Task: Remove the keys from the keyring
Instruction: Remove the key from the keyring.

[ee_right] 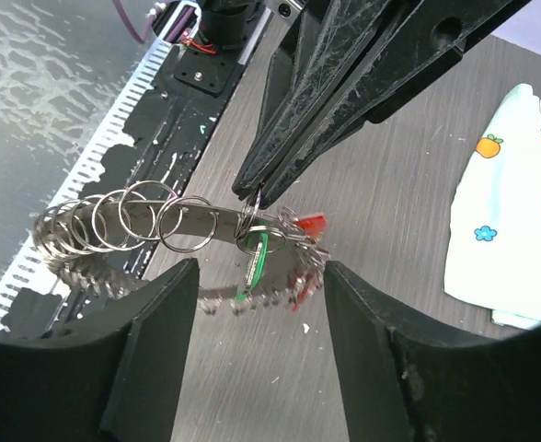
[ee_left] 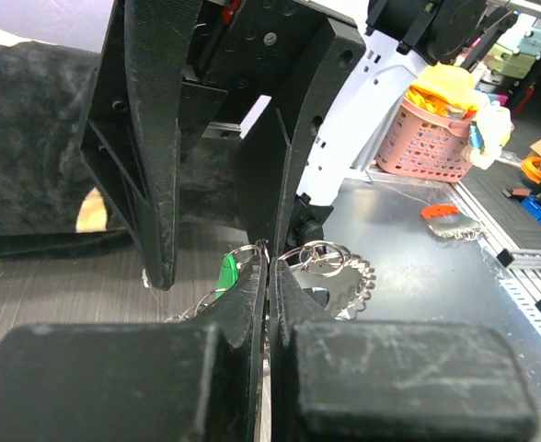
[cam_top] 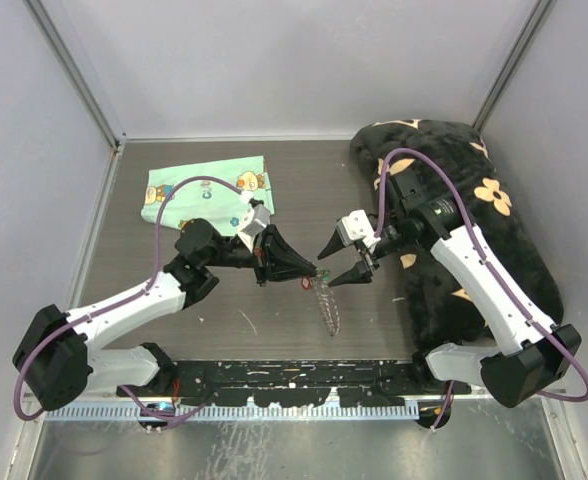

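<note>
We're looking down on the grey wood-grain table (cam_top: 214, 320), and the biggest thing on it is the black plush blanket (cam_top: 519, 250) with pale flower shapes, heaped along the right side. At the back left lies the mint-green cartoon cloth (cam_top: 199, 200), flat and well apart from the action. Both arms reach in toward the middle: the left arm (cam_top: 124, 300) comes up from the near-left corner, and the right arm (cam_top: 484, 280) stretches in over the edge of the blanket. Now to the claws. The left gripper (cam_top: 309, 270) is clenched tight, its two long black fingers pressed together, and from the right wrist view we see the tips pinching the keyring (ee_right: 114, 226) at a small split ring. The right gripper (cam_top: 342, 262) faces it with jaws released and spread, one finger on either side of the loop, gripping nothing. The keyring hangs in the air above the centre of the table between the two claws. Its far end is held at the left tips and the rest trails down toward the near edge, with the rim fringed in small silver pieces and hung with wire rings. As for the keys (ee_right: 280, 244), they're bunched right at the pinch point: a green-headed key (ee_right: 255, 262) hangs just below the tips and a red-headed key (ee_right: 312, 224) sits just beside it, both on the loop.
</note>
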{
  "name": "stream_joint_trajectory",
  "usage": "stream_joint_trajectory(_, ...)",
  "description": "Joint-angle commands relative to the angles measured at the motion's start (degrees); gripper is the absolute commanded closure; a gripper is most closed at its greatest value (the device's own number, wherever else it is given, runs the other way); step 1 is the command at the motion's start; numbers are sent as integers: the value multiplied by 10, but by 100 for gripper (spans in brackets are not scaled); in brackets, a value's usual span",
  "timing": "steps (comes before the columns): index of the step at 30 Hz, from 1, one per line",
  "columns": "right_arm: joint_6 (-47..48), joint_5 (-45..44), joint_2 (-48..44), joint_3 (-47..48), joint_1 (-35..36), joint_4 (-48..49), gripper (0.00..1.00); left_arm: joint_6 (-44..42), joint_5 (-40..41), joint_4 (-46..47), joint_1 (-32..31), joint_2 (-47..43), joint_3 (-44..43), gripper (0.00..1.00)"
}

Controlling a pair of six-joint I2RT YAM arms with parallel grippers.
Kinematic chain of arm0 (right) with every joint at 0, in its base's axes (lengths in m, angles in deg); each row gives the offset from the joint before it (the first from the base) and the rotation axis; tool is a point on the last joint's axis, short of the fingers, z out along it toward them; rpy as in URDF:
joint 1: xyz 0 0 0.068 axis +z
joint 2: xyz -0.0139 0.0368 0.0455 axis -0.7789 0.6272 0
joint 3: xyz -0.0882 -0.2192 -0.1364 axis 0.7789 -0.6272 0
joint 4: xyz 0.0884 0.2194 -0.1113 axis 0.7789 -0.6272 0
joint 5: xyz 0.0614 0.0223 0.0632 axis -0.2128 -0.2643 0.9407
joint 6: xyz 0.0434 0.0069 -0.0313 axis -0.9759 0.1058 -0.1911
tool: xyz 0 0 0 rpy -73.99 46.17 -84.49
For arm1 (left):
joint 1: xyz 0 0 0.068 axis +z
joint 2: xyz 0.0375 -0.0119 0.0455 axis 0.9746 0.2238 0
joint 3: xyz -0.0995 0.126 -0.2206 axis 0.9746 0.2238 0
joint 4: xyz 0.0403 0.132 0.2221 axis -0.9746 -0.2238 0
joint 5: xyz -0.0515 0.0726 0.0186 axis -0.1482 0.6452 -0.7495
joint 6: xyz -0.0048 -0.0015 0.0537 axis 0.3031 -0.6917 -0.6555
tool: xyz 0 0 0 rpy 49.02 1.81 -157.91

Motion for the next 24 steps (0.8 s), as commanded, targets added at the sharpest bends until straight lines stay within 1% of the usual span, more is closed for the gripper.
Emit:
stream_joint_trajectory(1, 3, 33, -9, -9, 6, 21, 41, 8, -22, 21, 6, -1, -35, 100)
stream_joint_trajectory(10, -6, 33, -14, -4, 8, 19, 66, 7, -24, 11, 10, -3, -36, 100)
stream_joint_trajectory(18, -9, 43, -20, -13, 8, 16, 81, -1, -6, 8, 13, -14, -29, 100)
stream_joint_trajectory(24, -26, 37, -26, -15, 8, 20, 97, -13, 20, 1, 14, -30, -19, 100)
